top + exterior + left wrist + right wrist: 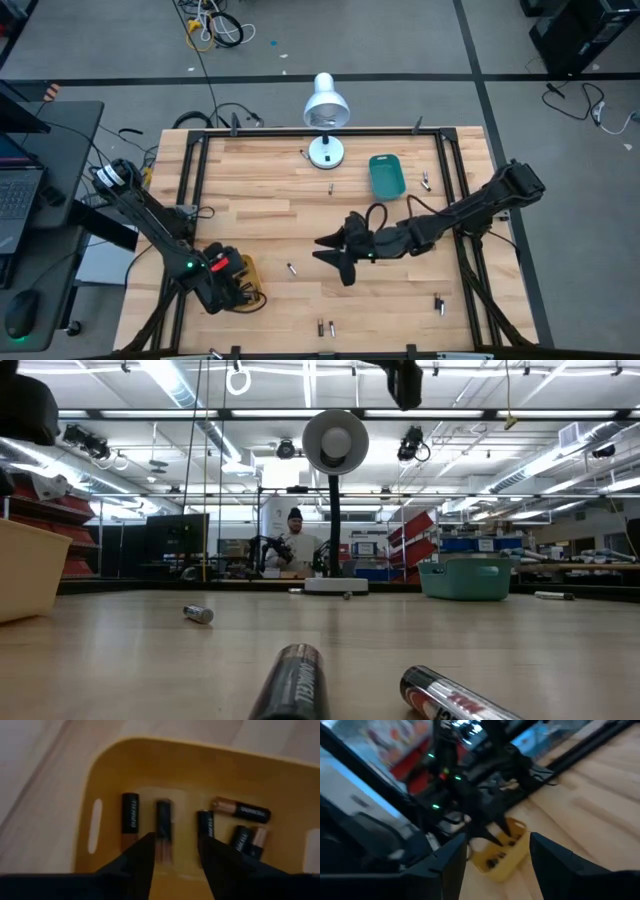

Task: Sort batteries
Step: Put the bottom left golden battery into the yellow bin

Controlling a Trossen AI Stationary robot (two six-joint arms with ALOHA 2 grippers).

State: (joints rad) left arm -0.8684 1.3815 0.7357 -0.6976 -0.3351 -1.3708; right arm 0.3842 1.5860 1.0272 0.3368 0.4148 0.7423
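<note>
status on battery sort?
Left gripper open over yellow tray, battery just below. Right gripper open, empty, mid-table. Loose batteries remain; path clear.

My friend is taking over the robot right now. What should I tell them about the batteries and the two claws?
Left gripper: open over the yellow tray, which holds several batteries.
Right gripper: open, empty, mid-table.
Teal tray: by the lamp; looks empty.
Done: some batteries in yellow.
Left: loose batteries scattered on the table, some near the front edge.
</note>
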